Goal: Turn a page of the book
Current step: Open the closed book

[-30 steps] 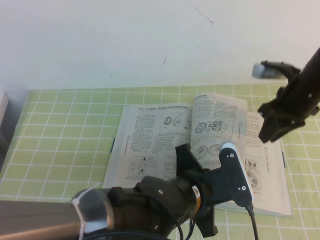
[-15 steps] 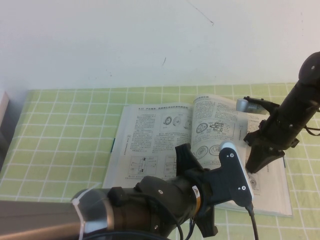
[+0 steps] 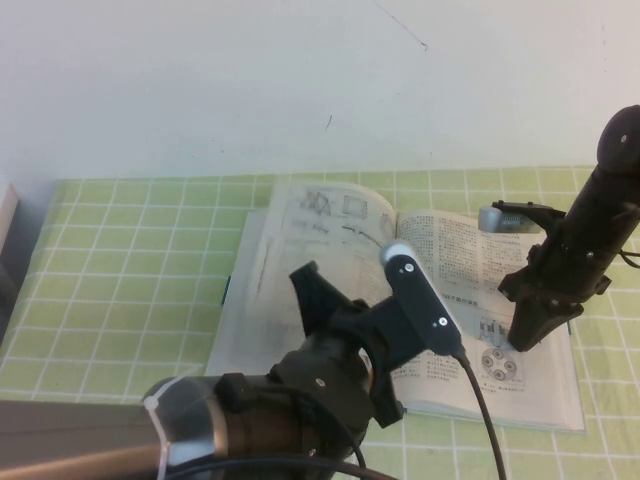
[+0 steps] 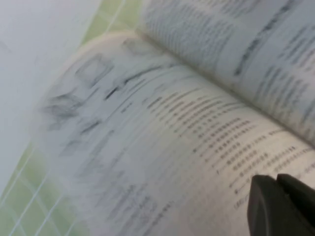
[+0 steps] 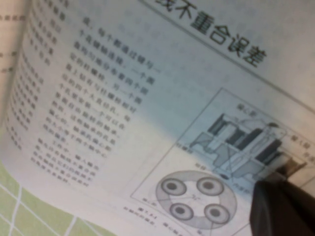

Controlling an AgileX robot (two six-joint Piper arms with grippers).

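- Closed, my right gripper point(image 3: 520, 343) presses its tip on the book point(image 3: 300, 300)'s right-hand leaf.
- Left gripper point(image 3: 355, 275), nearer, sits under the page point(image 3: 325, 215); its fingers I cannot tell.
- That page stands arched over the spine, leaning toward my left.

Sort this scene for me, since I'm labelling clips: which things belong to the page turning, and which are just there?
Part of the job:
- book, lying open
- page, lifted, mid-turn
- left gripper, above the book's middle
- right gripper, shut, tip down on the right-hand page

Just there:
- green checked mat under the book
- white wall behind
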